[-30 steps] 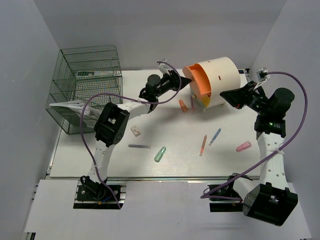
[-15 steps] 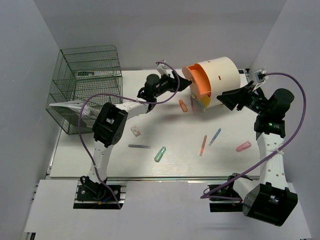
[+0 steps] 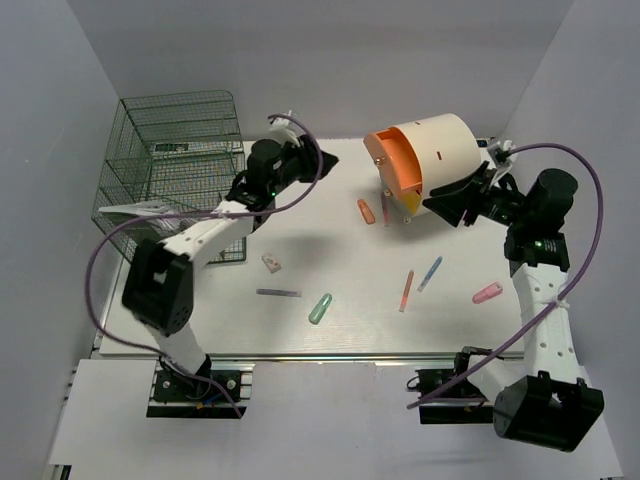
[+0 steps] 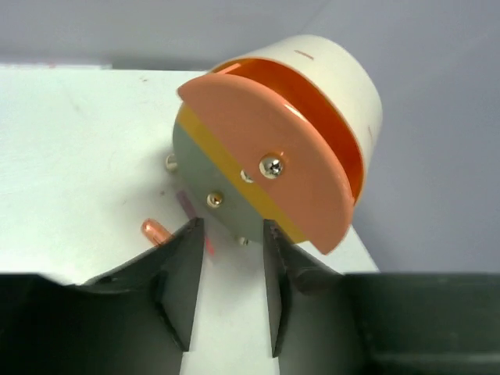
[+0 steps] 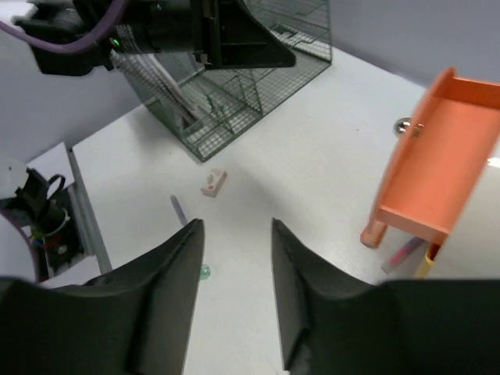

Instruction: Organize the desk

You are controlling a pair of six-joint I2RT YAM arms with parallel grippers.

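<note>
The white desk (image 3: 200,320) carries scattered pens and markers. My left gripper (image 3: 333,159) hovers over the back of the desk, left of the cream cylinder with the orange face (image 3: 425,160). Its jaws are open and empty (image 4: 232,226), pointing at the cylinder (image 4: 312,117), with an orange marker (image 4: 154,230) just to their left. My right gripper (image 3: 434,205) hangs at the cylinder's near right side. It is open and empty too (image 5: 236,225), facing across the desk. The cylinder's orange tray (image 5: 441,156) juts out at its left.
A green wire rack (image 3: 175,170) holding papers stands at the back left. Loose on the desk lie an orange marker (image 3: 366,211), white eraser (image 3: 271,262), grey-purple pen (image 3: 278,293), green marker (image 3: 320,308), orange pen (image 3: 406,291), blue pen (image 3: 430,273) and pink marker (image 3: 487,293).
My left arm has swung back to the left, away from the cylinder's orange face. My right gripper has slid a little left along the cylinder. Both pairs of jaws stand wider than before.
</note>
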